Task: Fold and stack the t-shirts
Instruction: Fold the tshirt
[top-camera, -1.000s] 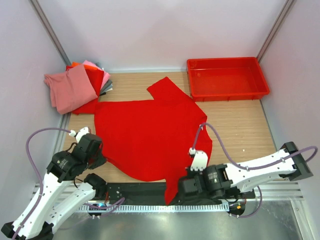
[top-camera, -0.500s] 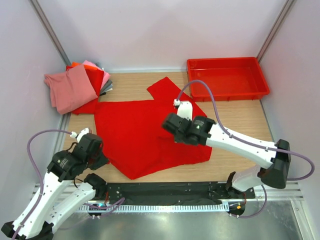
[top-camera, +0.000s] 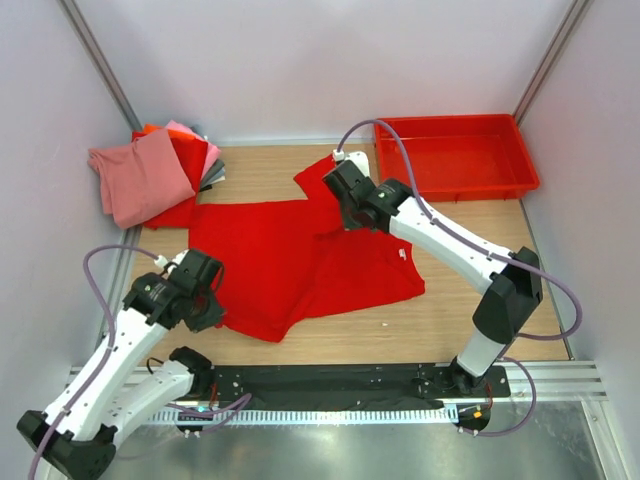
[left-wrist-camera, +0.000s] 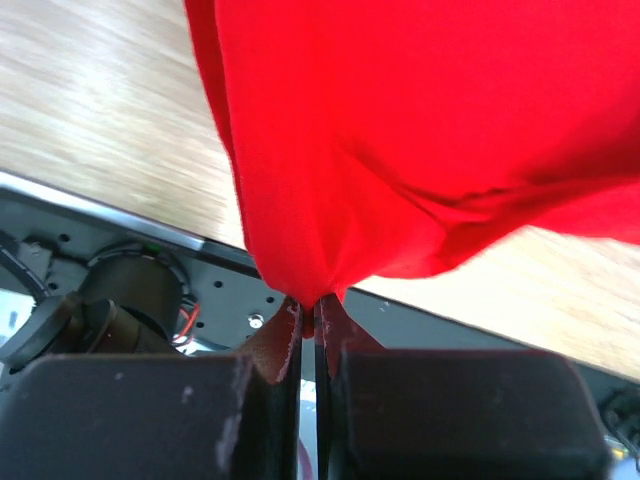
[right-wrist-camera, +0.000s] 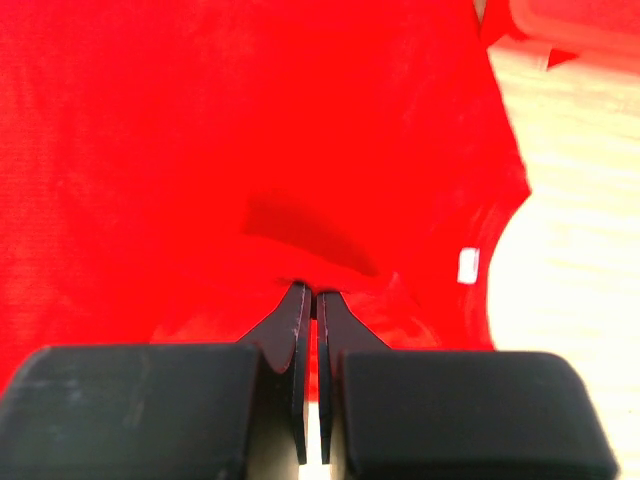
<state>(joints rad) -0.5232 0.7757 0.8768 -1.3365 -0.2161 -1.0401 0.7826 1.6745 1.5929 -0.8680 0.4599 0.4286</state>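
Mid-fold on shirt (top-camera: 290, 265), lying at centre of table (top-camera: 480, 270). Pinching near-left hem with left gripper (left-wrist-camera: 310, 308), folded-over edge near the collar with right gripper (right-wrist-camera: 310, 292), both clamped on cloth. Next, likely: lay edges flat, then let go

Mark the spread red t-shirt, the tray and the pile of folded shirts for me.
red t-shirt (top-camera: 262, 258): top view, middle of its flat body.
tray (top-camera: 450, 160): top view, bare floor inside.
folded shirts (top-camera: 140, 178): top view, pink one on top.
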